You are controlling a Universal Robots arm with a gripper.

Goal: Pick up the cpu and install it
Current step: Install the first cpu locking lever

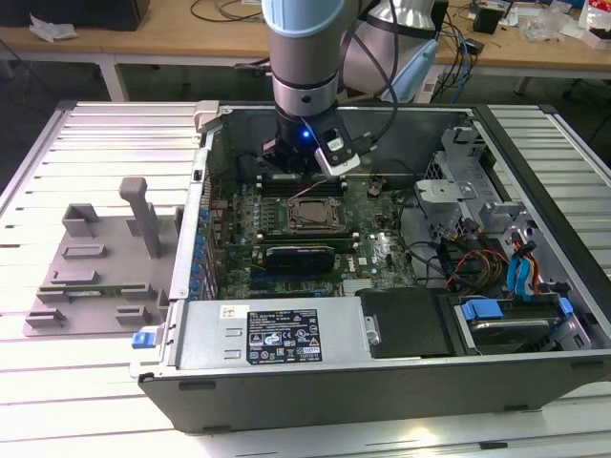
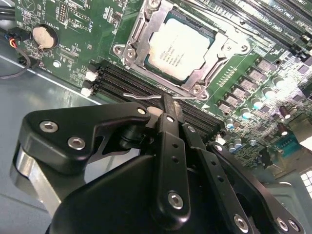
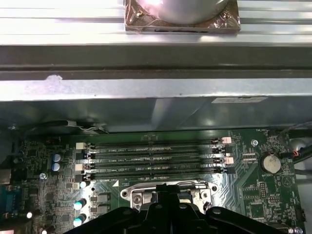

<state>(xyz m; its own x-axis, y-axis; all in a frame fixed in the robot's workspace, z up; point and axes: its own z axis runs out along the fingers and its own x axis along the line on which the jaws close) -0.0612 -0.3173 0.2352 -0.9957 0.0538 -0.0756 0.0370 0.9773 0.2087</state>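
the cpu (image 2: 180, 48) lies flat in the socket (image 2: 134, 46), silver top up, with the metal frame around its edges. in the exterior view the cpu (image 1: 313, 215) sits near the middle of the green motherboard (image 1: 382, 253). nothing touches it.

the jaws hang just beside the socket, above the black memory slots (image 2: 122, 80) that run along its side. they look closed together, tip against tip, with nothing between them, and they are clear of the cpu. a thin wire lever (image 2: 141, 96) lies just in front of their tips.

the arm (image 1: 304, 57) reaches straight down into the open computer case (image 1: 382, 382). the case lies on the slatted desk (image 1: 95, 134), and a grey fixture (image 1: 91, 277) stands on the desk at the exterior view's left, apart from the case.
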